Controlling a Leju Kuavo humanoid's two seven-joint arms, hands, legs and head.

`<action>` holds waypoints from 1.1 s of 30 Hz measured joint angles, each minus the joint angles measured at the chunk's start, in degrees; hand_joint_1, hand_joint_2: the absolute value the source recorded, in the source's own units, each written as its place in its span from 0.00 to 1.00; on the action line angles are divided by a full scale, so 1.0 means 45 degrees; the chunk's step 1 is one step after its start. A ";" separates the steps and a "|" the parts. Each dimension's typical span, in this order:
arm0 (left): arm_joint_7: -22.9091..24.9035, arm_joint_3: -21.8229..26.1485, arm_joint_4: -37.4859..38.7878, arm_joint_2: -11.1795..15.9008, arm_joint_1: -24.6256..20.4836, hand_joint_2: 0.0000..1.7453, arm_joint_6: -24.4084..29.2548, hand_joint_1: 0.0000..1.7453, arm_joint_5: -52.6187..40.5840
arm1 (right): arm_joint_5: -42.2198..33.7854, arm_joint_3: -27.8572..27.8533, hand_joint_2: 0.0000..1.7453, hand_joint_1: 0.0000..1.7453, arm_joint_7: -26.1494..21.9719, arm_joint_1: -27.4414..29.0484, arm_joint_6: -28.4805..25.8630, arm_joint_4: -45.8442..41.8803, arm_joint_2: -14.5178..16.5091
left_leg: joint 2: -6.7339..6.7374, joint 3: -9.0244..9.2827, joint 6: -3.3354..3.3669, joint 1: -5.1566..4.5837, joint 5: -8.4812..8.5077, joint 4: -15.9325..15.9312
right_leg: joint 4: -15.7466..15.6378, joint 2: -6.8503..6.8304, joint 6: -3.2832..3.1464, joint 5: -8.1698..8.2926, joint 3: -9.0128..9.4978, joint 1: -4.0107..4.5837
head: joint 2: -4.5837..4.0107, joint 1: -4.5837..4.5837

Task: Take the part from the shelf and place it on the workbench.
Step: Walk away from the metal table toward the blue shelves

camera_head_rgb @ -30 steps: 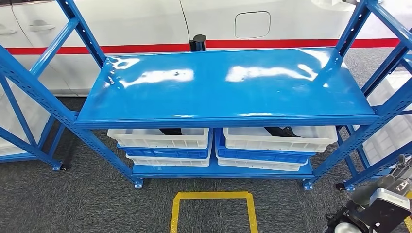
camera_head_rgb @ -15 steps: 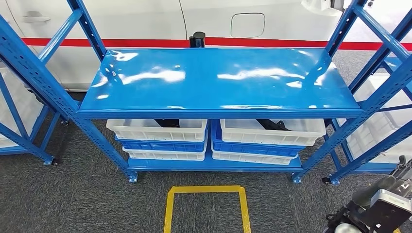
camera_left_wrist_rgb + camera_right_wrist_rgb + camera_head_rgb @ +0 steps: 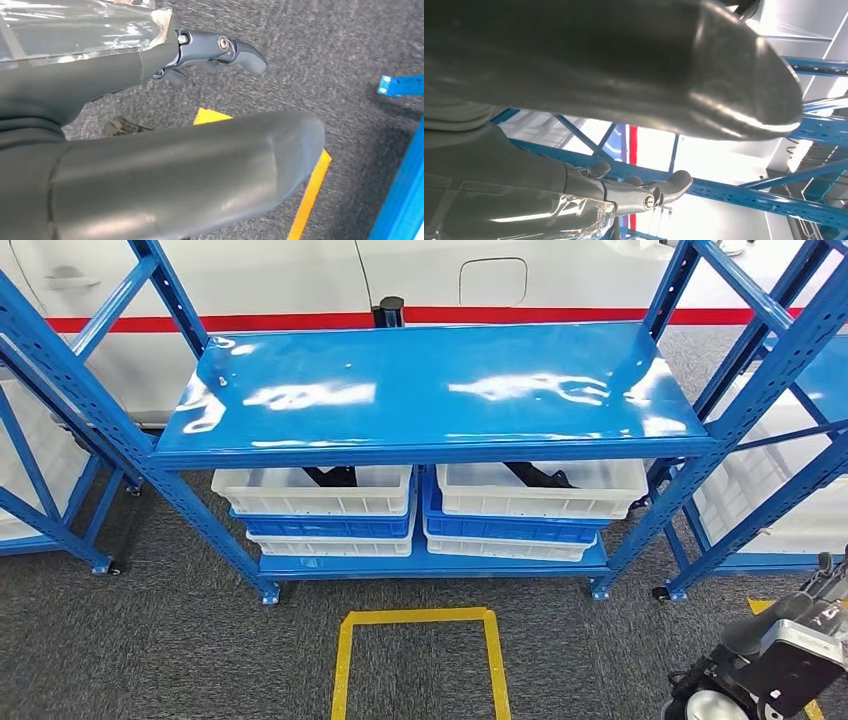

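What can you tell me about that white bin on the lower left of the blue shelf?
The left white bin is an open-topped plastic crate with small holes along its rim. It sits level on a blue crate, which rests on another white one, under the glossy shelf top. A dark part lies inside, half hidden. Nothing else touches it.

A blue shelf (image 3: 430, 390) is seen at 12 o'clock, its top glossy and bare; stacked white and blue bins (image 3: 315, 508) are carried on its lower level.
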 joint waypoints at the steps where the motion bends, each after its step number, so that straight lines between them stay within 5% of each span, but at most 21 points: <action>1: 0.0000 0.0001 -0.0002 -0.0008 0.0000 0.00 -0.0022 0.00 0.0017 | 0.0007 0.0001 0.00 0.00 0.0002 0.0000 -0.0004 0.0002 0.0000 | -0.0001 0.0354 -0.0016 0.0057 0.0253 -0.0351 | 0.0000 0.0005 0.0036 0.0091 -0.0105 -0.0008 | 0.0000 -0.0001; 5: 0.0006 0.0012 -0.0041 -0.0023 -0.0026 0.00 -0.0101 0.00 0.0029 | 0.0022 0.0013 0.00 0.00 0.0018 -0.0014 -0.0013 0.0002 -0.0005 | -0.0098 0.2339 0.0061 0.0079 0.1032 -0.3310 | -0.0039 0.0017 0.0340 0.0406 -0.0292 -0.0037 | 0.0000 0.0022; 9: 0.0030 0.0050 -0.0070 -0.0046 0.0006 0.00 -0.0118 0.00 -0.0002 | 0.0018 0.0047 0.00 0.00 0.0028 -0.0017 -0.0013 0.0006 -0.0023 | -0.0071 0.2192 0.0427 -0.0104 0.1249 -0.3707 | -0.0082 -0.0005 0.0689 0.0581 -0.0426 -0.0073 | 0.0000 0.0008; 11: 0.0038 0.0064 -0.0099 -0.0056 0.0030 0.00 -0.0078 0.00 -0.0059 | 0.0004 0.0057 0.00 0.00 0.0032 -0.0001 -0.0013 0.0013 -0.0059 | -0.0002 0.2065 0.0664 -0.0118 0.1498 -0.3834 | 0.0659 -0.0017 0.0576 -0.0032 -0.0768 -0.0030 | 0.0000 0.0061; 14: 0.0046 0.0086 -0.0131 -0.0069 0.0090 0.00 -0.0016 0.00 -0.0103 | -0.0032 0.0067 0.00 0.00 0.0034 0.0010 -0.0013 0.0058 -0.0097 | 0.0101 0.1762 0.0863 -0.0268 0.1731 -0.3826 | 0.2891 -0.0020 0.0342 -0.1306 -0.1449 0.0066 | 0.0000 0.0109; 16: 0.0055 0.0106 -0.0136 -0.0089 0.0121 0.00 0.0037 0.00 -0.0137 | -0.0047 0.0067 0.00 0.00 0.0036 0.0016 -0.0013 0.0096 -0.0103 | 0.0139 0.1617 0.0897 -0.0351 0.1842 -0.3807 | 0.2976 -0.0022 0.0417 -0.1298 -0.1114 0.0145 | 0.0000 0.0107; 18: 0.0067 0.0129 -0.0153 -0.0111 0.0142 0.00 0.0093 0.00 -0.0233 | -0.0052 0.0067 0.00 0.00 0.0044 0.0007 -0.0013 0.0114 -0.0103 | 0.0154 0.1600 0.0891 -0.0404 0.1897 -0.3784 | 0.1342 -0.0042 0.0463 -0.0845 0.0058 0.0229 | 0.0000 0.0111; 21: 0.0116 0.0153 -0.0191 -0.0154 0.0162 0.00 0.0197 0.00 -0.0349 | -0.0051 0.0070 0.00 0.00 0.0106 -0.0010 0.0018 0.0134 -0.0109 | 0.0168 0.1575 0.0807 -0.0488 0.1961 -0.3710 | -0.0489 -0.0098 0.0307 -0.0526 0.1221 0.0382 | 0.0000 0.0100; 25: 0.0226 0.0243 -0.0352 -0.0221 0.0209 0.00 0.0262 0.00 -0.0364 | -0.0084 0.0064 0.00 0.00 0.0300 -0.0008 0.0069 0.0350 -0.0104 | 0.0068 0.1386 0.0523 -0.0476 0.1709 -0.3330 | -0.0679 -0.0100 0.0102 -0.0412 0.1217 0.0156 | 0.0000 0.0083; 29: 0.0379 0.0358 -0.0474 -0.0256 0.0241 0.00 0.0285 0.00 -0.0515 | -0.0319 -0.0176 0.00 0.00 0.0582 0.0020 -0.0002 0.1043 -0.0051 | -0.0059 0.0129 0.0072 -0.0126 0.0306 -0.0533 | -0.0709 -0.0132 -0.0043 -0.0307 0.1093 0.0009 | 0.0000 0.0079; 31: 0.0441 0.0416 -0.0487 -0.0259 0.0263 0.00 0.0258 0.00 -0.0601 | -0.0458 -0.0474 0.00 0.00 0.0708 0.0050 0.0002 0.1533 0.0001 | -0.0053 0.0019 -0.0138 0.0117 0.0533 -0.0226 | -0.0698 -0.0129 -0.0004 -0.0278 0.1066 -0.0082 | 0.0000 0.0077; 33: 0.0468 0.0477 -0.0494 -0.0259 0.0269 0.50 0.0206 0.00 -0.0717 | -0.0566 -0.0893 0.00 0.00 0.0867 0.0064 0.0061 0.2095 0.0079 | -0.0053 0.0715 -0.0358 0.0358 0.1423 -0.1619 | -0.0684 -0.0116 0.0101 -0.0287 0.1097 -0.0209 | 0.0000 0.0071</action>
